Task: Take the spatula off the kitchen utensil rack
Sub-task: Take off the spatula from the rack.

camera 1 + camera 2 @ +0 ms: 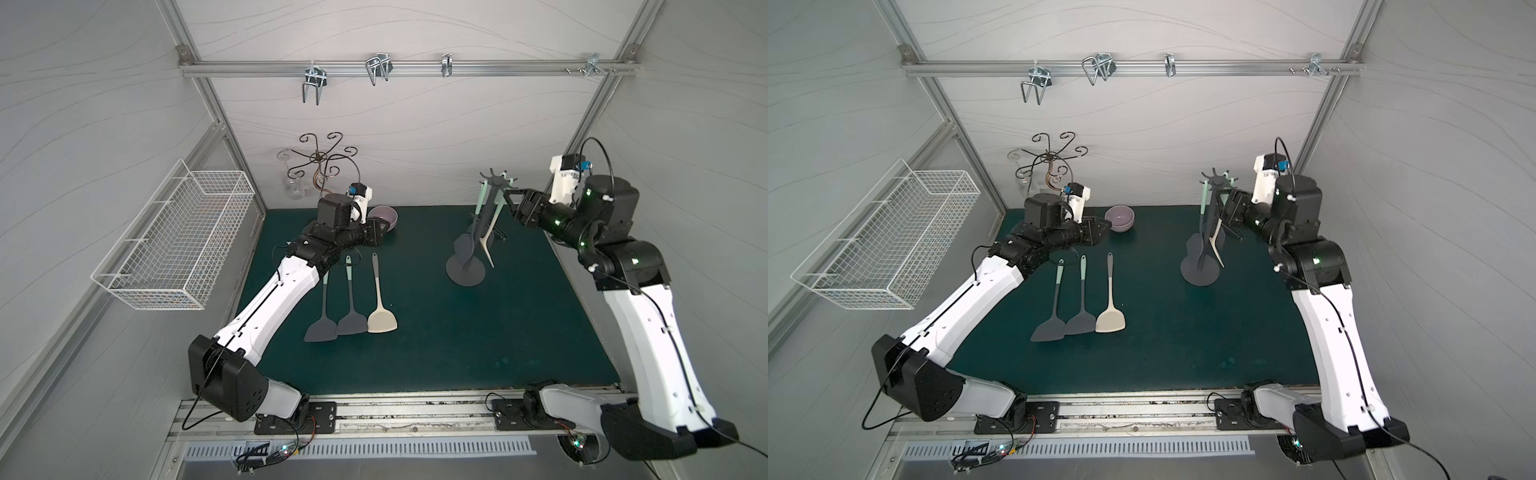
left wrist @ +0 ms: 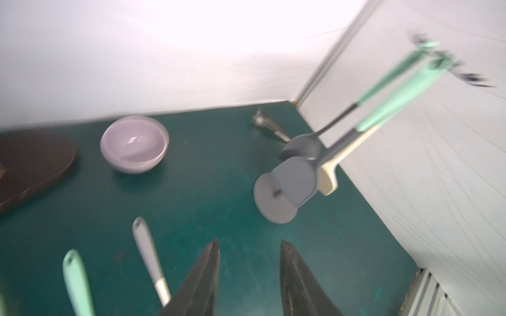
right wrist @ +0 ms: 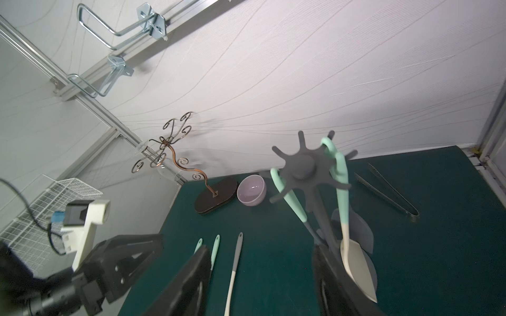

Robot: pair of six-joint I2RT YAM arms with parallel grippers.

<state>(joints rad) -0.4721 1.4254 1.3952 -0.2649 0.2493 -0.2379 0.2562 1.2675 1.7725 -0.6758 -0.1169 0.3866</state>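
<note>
I read this as the approach: nothing is gripped yet. The dark grey kitchen utensil rack with round base, thin pole and star-shaped crown (image 3: 302,168) stands in the back half of the dark green tabletop (image 1: 457,353), toward its right edge. From its hooks hangs the cream-bladed spatula with a mint handle (image 3: 356,265), beside grey-bladed utensils (image 2: 297,180). My right gripper (image 1: 510,204) hovers just beside the crown, jaws well apart and empty. In the right wrist view the cream blade lies beside one finger, not between the two. The left gripper (image 2: 250,243) is parted too, holding nothing, near the pale purple bowl (image 1: 384,216) at the back edge. Next, I judge, the right jaws must go to the rack's crown to steady it, while the left gripper comes over to take the spatula off the hook without tipping the rack.
</note>
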